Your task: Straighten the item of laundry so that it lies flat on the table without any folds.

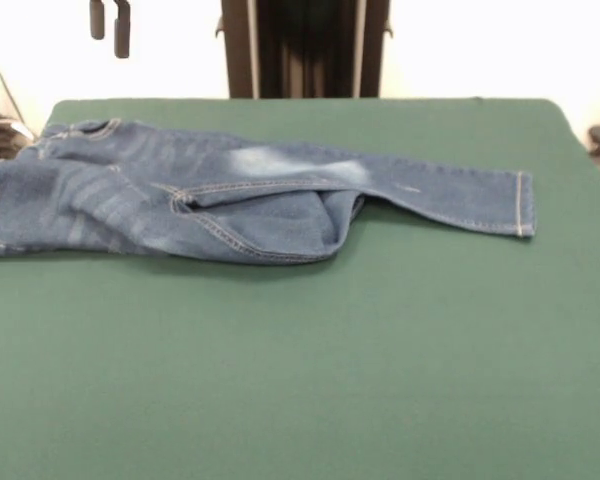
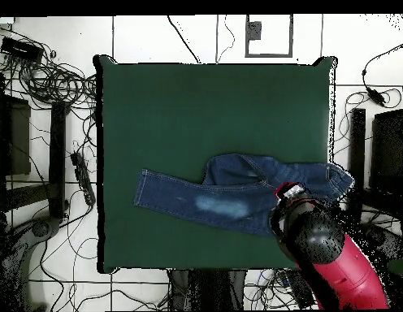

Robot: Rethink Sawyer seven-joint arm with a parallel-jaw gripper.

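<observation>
On the table [image 1: 400,380], the jeans [image 1: 240,195] lie at the far left with one leg folded back (waist over the left edge), below the gripper [image 1: 111,22], raised clear, fingers parted, holding nothing.

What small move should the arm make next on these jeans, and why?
Probably lower the gripper onto the folded leg's doubled end and drag it out beside the straight leg. One leg of the jeans lies doubled back, and the gripper hangs clear above the table.
</observation>
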